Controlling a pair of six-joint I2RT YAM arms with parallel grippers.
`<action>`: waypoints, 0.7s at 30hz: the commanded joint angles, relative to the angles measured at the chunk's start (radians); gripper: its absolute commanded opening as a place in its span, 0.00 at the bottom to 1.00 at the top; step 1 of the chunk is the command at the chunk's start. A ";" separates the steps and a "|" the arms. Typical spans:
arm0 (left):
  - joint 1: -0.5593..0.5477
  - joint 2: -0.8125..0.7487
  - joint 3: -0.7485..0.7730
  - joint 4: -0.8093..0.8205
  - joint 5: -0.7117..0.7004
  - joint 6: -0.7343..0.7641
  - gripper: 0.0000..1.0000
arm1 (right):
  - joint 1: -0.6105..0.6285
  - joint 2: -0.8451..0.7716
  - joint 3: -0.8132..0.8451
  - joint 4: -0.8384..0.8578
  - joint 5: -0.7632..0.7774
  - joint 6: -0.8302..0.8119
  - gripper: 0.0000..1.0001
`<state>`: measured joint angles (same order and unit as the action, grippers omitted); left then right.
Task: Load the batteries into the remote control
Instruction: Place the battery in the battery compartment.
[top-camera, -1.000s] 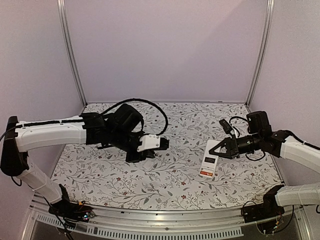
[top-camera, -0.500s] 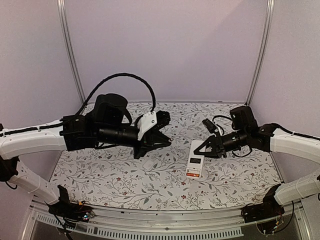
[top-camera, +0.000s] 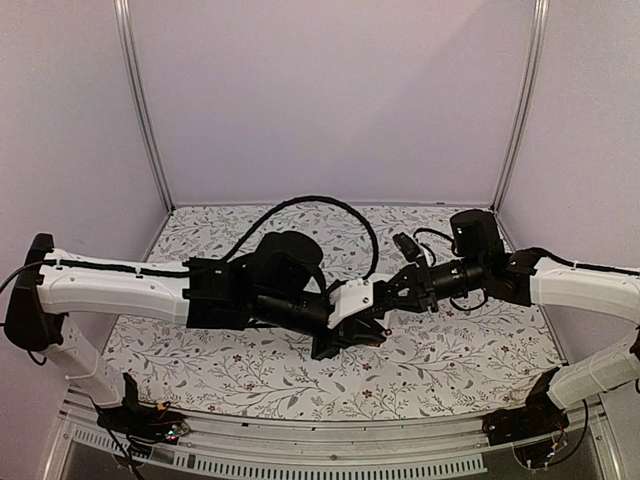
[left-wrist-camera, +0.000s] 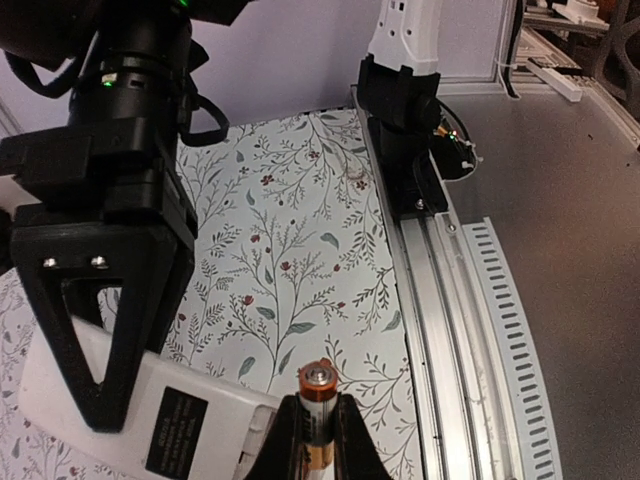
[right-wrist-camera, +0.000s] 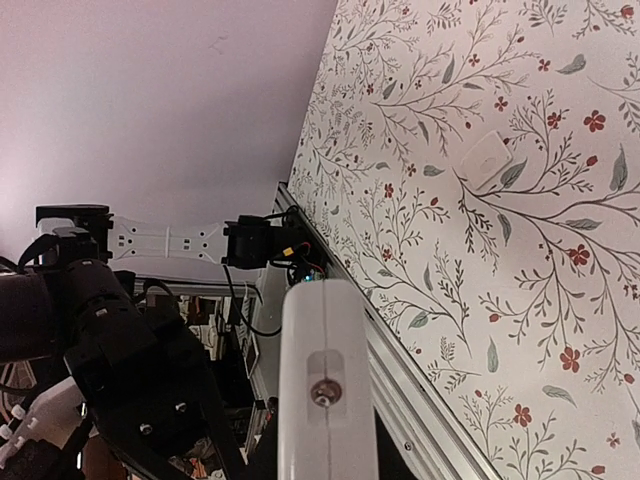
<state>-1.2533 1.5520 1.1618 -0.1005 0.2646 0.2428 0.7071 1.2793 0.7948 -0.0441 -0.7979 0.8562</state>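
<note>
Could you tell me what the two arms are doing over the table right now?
The arms meet above the middle of the table. The right tool is clamped on the white remote control, holding it up in the air. The left tool grips one orange battery by its lower part, close beside the remote control's edge. The battery is not in it yet. A small white cover plate lies on the table, away from both.

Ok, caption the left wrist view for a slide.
Left gripper holds a battery beside the remote clamped in the right gripper.
</note>
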 joint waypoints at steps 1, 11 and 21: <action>-0.018 0.026 0.042 -0.015 -0.003 0.028 0.00 | 0.009 0.014 -0.013 0.070 -0.003 0.039 0.00; -0.017 0.036 0.024 -0.055 -0.076 0.083 0.00 | 0.010 0.018 -0.015 0.075 -0.020 0.040 0.00; -0.011 0.025 -0.017 -0.050 -0.110 0.140 0.00 | 0.009 0.020 -0.024 0.074 -0.033 0.039 0.00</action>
<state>-1.2587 1.5776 1.1690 -0.1337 0.1749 0.3435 0.7071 1.2915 0.7891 0.0036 -0.8085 0.8917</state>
